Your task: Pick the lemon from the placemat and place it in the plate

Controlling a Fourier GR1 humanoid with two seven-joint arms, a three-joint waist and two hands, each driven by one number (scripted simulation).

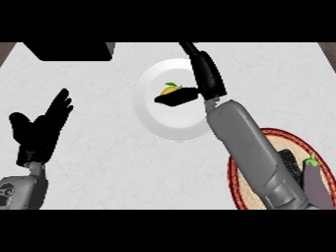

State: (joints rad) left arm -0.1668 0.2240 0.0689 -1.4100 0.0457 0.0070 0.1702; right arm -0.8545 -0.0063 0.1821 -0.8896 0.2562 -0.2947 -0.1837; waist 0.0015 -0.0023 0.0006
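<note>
Pale counter (pixel 90 147), seen from above. Right hand (pixel 176 97) is at the lemon (pixel 170 89), over the white plate (pixel 152 118); contact with the plate cannot be told. Lemon judged light, stiff, smooth-skinned, prone to roll; best gripped across its middle. At front right, round placemat (pixel 252 197) bears an eggplant (pixel 315 184). Left hand (pixel 39 130) rests open at left.
</note>
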